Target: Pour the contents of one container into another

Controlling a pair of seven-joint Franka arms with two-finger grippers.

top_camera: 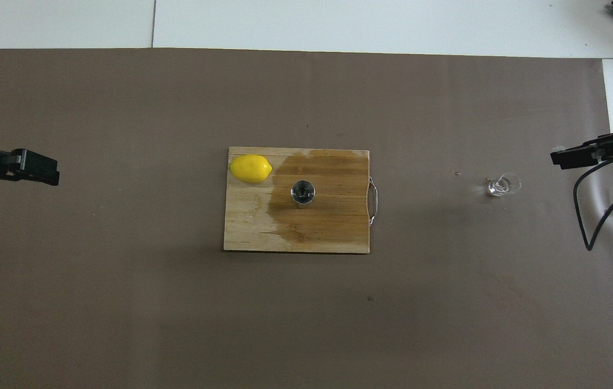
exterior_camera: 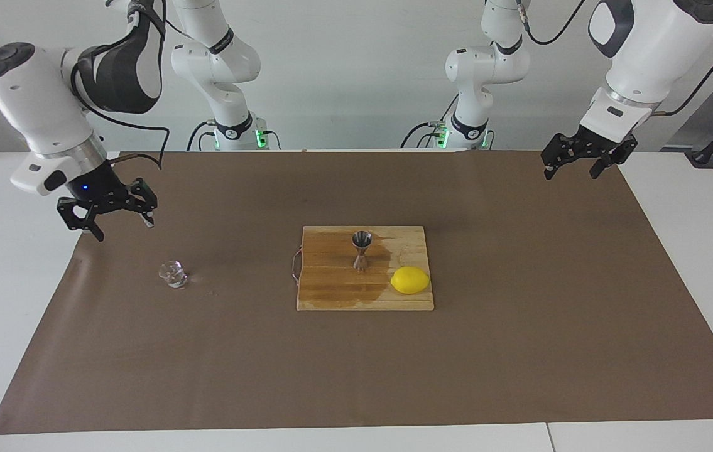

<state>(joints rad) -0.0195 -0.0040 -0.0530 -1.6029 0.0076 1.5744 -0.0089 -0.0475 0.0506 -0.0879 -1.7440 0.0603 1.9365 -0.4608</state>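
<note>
Lemon (exterior_camera: 410, 280) sits beside jigger (exterior_camera: 361, 248) (on wet board (exterior_camera: 331, 295)).

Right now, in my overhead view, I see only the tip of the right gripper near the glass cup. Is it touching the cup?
Observer: No. The right gripper hangs in the air above the brown mat, clearly apart from the glass cup.
Operator: Are its fingers open?
Observer: Yes, they are open and hold nothing.
Operator: The jigger looks like a ring from here. Does it stand upright?
Observer: Yes. The jigger stands upright on the cutting board, with its narrow waist showing between the two cones.
</note>
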